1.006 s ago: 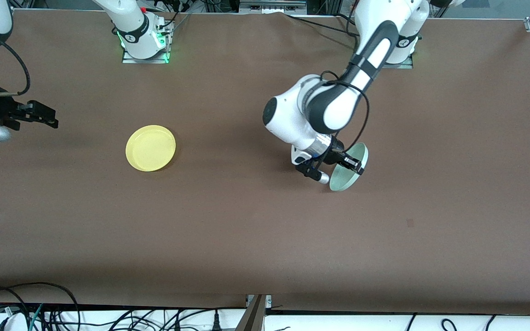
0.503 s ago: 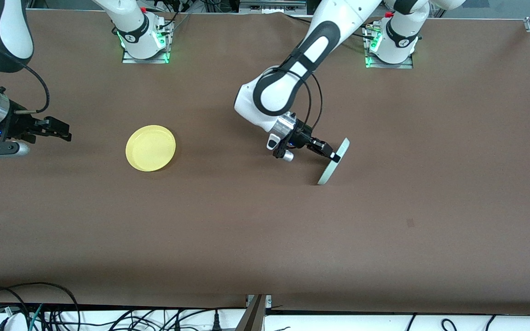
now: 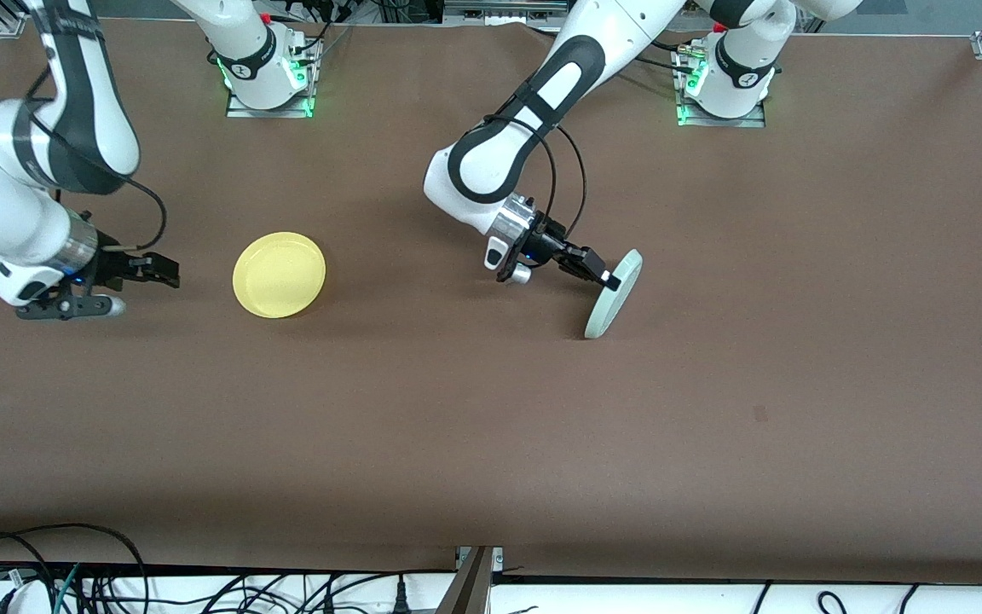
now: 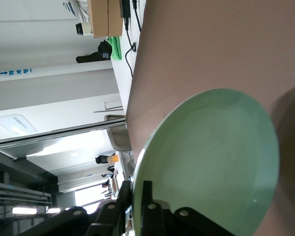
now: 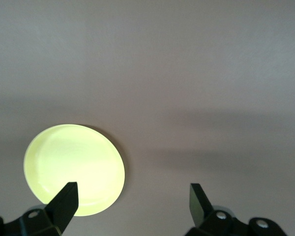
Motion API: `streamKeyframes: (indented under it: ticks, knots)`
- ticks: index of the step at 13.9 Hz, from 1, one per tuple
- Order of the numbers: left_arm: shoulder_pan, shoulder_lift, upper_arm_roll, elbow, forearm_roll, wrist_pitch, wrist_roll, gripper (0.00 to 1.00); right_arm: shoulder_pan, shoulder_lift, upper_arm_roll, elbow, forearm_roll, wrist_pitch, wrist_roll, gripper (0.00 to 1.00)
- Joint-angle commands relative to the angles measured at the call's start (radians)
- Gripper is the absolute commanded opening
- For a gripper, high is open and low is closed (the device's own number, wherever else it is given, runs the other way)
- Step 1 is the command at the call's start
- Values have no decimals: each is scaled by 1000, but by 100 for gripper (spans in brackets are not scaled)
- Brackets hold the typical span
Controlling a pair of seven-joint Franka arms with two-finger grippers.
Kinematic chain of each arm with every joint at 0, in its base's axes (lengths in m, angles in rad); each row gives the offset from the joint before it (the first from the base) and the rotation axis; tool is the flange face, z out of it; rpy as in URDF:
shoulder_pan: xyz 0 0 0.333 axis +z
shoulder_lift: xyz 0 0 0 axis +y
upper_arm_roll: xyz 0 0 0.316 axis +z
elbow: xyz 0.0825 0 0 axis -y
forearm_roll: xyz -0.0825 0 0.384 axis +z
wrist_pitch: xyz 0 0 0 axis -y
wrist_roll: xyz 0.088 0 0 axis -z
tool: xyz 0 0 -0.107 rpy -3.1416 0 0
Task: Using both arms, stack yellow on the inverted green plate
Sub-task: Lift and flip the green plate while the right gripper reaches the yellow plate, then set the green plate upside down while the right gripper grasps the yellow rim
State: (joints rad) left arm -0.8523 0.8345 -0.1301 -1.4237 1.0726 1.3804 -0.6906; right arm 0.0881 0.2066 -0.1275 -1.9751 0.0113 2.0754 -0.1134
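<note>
The green plate stands almost on edge, its lower rim at or just above the counter, its upper rim pinched in the left pincer, which is clenched on it; in the left wrist view the plate's face tilts away from that pincer toward the brown surface, so I judge the coming move is to tip it face down; the yellow plate lies flat and upright toward the right arm's end, well apart from the green one; the right pincer hovers just beside it, fingers spread wide, the nearer arm to fetch it; the counter around both plates looks bare brown, with ample room.
</note>
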Motion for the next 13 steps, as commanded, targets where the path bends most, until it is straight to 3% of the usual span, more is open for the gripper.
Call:
streamKeyframes:
  ticks: [1, 5, 10, 13]
  knots:
    - [7, 52, -6, 126, -179, 103, -23, 100, 4, 69, 0, 2, 15, 8, 9, 100]
    - [18, 43, 0, 207, -406, 274, -43, 100, 4, 120, 6, -62, 82, 22, 9, 100]
    - [148, 8, -5, 209, -643, 518, -44, 100, 4, 134, 29, -223, 84, 248, 9, 100]
    - [191, 5, -6, 184, -724, 690, -46, 100, 4, 145, 31, -267, 85, 284, 11, 93]
